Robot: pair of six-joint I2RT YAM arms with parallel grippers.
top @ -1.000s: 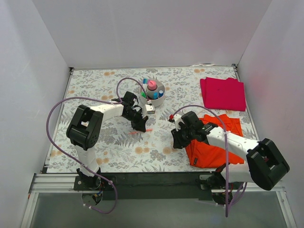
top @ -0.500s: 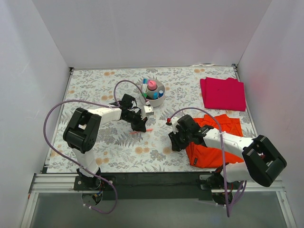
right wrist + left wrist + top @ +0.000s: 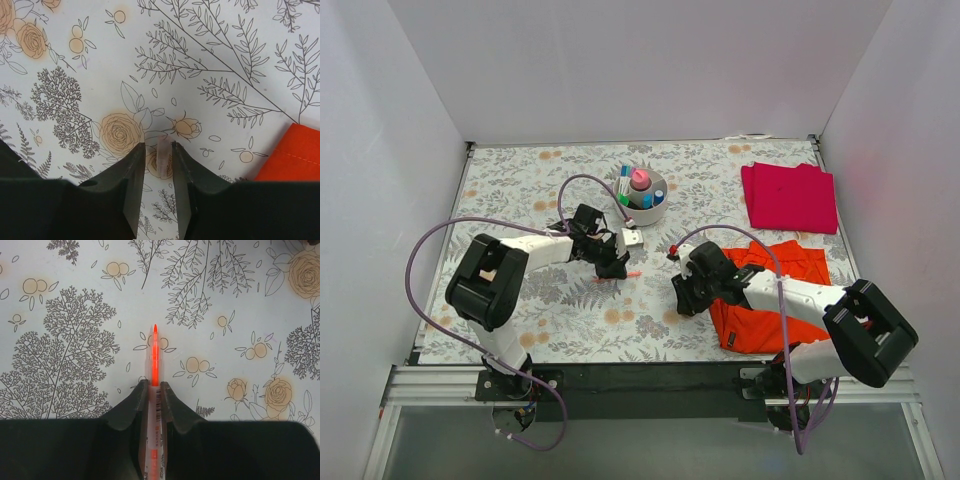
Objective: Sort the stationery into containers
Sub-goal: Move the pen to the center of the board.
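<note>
Floral-print sheeting point(image 3: 520, 190), pale with grey ferns and faded orange blossoms, covers the whole table, which is boxed in by plain white wall panels point(image 3: 620, 70) on three sides and ends in a black strip point(image 3: 650, 375) by the arm bases. The left gripper point(image 3: 154, 390) is down low over this sheet, its two dark fingers point(image 3: 130, 407) pressed together on a slim plastic orange-pink pen point(image 3: 155, 355). The pen's barcoded barrel runs back between the fingers and its bright tip sticks out ahead of them, just over the print. Beyond those fingertips and a little to their right stands the round off-white divided bowl point(image 3: 650, 215), with a pink-capped bottle point(image 3: 640, 180) upright in it among other coloured caps. The right gripper point(image 3: 159, 150) also sits close to the surface, its fingers point(image 3: 131, 175) narrowly parted around a small pale translucent piece point(image 3: 162, 159). The piece lies nearer the right-hand finger, and I cannot tell whether it is actually clamped. A crumpled orange fabric cloth point(image 3: 295, 155) lies just off to the right of these fingers. A folded magenta fabric cloth point(image 3: 790, 197) lies well beyond them, toward the far right corner. Purple cables point(image 3: 450, 225) loop from both arms.
</note>
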